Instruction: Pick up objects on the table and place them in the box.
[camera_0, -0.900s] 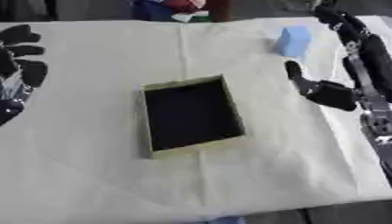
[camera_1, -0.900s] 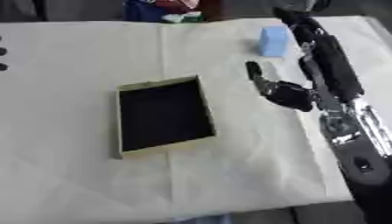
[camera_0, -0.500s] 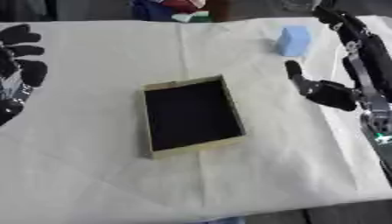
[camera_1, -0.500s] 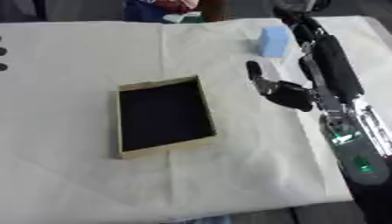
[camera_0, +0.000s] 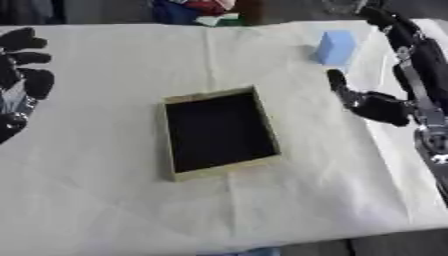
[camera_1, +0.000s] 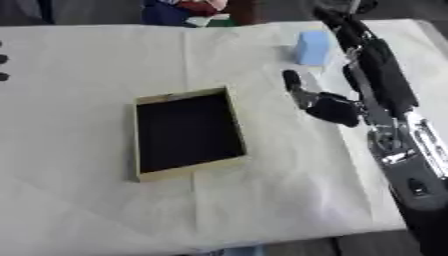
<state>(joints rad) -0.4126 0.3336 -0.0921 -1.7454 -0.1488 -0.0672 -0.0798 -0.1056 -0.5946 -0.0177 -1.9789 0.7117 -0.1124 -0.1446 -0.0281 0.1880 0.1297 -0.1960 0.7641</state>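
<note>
At the far left edge of the left eye view the left hand (camera_0: 22, 82) rests over the cream-covered worktop (camera_0: 105, 210), fingers up and spread, straight or relaxed, with nothing in them. It is well apart from everything else on the cloth.

Near the middle lies the box (camera_0: 175, 175), a shallow rectangular tray with pale tan walls and a black inside, turned a little askew on the cloth. Nothing shows inside it.

To the right of the box, with a strip of bare cloth between, is the right hand (camera_0: 372, 102), dark and low over the worktop, its arm coming up from the lower right corner. One finger (camera_0: 337, 80) points away toward the far edge; whether the rest are curled or straight cannot be made out, and nothing shows in its hold.

Beyond that fingertip, near the far right edge of the worktop, stands a light blue block (camera_0: 336, 47). It is near the hand but clearly apart from it, not touched, and well away from the box.
</note>
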